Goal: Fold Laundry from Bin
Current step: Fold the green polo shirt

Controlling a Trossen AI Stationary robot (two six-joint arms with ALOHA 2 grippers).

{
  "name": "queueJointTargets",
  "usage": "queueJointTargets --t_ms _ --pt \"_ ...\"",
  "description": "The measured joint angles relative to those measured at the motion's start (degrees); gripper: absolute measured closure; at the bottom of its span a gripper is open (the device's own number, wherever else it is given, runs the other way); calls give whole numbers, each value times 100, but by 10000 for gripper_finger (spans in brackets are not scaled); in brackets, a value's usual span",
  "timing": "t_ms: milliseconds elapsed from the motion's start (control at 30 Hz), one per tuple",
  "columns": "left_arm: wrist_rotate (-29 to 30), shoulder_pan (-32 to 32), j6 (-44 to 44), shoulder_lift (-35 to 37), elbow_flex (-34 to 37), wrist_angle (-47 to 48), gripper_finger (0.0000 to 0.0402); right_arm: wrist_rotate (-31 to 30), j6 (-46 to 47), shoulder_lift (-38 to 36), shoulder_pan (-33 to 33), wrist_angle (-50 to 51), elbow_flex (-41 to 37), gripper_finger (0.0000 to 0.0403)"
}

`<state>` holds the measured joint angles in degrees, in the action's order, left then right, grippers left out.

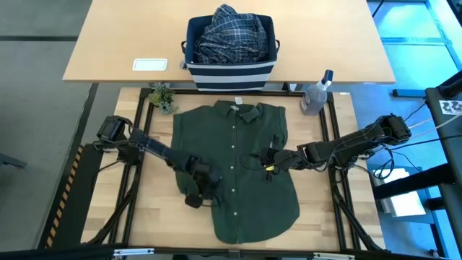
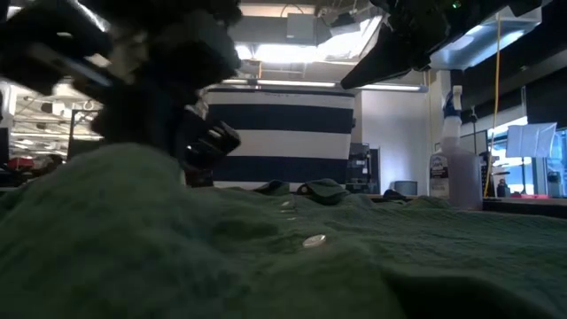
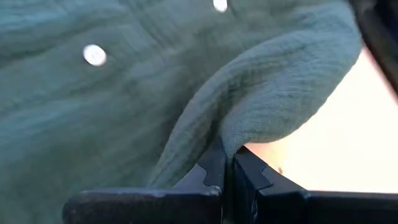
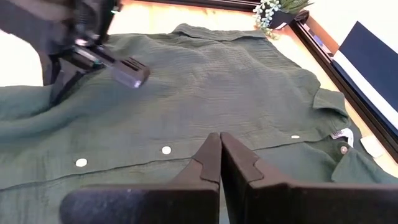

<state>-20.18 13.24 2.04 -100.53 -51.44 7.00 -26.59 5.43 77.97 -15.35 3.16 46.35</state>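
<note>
A dark olive-green shirt [image 1: 242,144] lies spread on the table, button side up, with its collar [image 1: 243,111] toward the far edge. My left gripper [image 1: 203,185] is shut on the shirt's left side edge. My right gripper [image 1: 269,164] is shut with nothing in it. It hangs above the shirt's right half [image 4: 205,87], and the low view shows that arm well above the cloth. Behind the shirt stands the navy, white-striped bin [image 1: 231,68], with a blue-and-white plaid shirt [image 1: 231,32] heaped inside. My left gripper pinches a fold of the green shirt's left side edge [image 3: 231,138] between its two shut fingers [image 3: 211,165], which slant down from the table's left. The cloth humps up over the fingertips. The rest of the shirt lies flat on the table.
A clear spray bottle [image 1: 316,94] stands at the back right, by the shirt's right shoulder. A small potted plant [image 1: 162,97] sits at the back left. On the far tabletop a white card [image 1: 150,65] lies left of the bin. Bare wood [image 1: 155,209] shows on both sides of the shirt.
</note>
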Motion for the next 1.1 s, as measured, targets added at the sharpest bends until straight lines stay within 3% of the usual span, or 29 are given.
queueJointTargets --t_ms 200,367,533,700,1100 --pt "-759 -632 159 0 0 -122 401 422 2 19 -7 185 0 402" --pt "-914 -1174 303 0 4 -183 401 806 -128 371 -196 85 -1 402" --pt "-974 -1834 316 4 4 -255 401 822 -286 894 -485 -129 0 402" --pt "-872 -2394 371 4 7 -58 401 815 -284 1198 -655 -362 -2 402" --pt "122 -3150 83 4 7 511 401 886 -405 1235 -654 -828 -2 402"
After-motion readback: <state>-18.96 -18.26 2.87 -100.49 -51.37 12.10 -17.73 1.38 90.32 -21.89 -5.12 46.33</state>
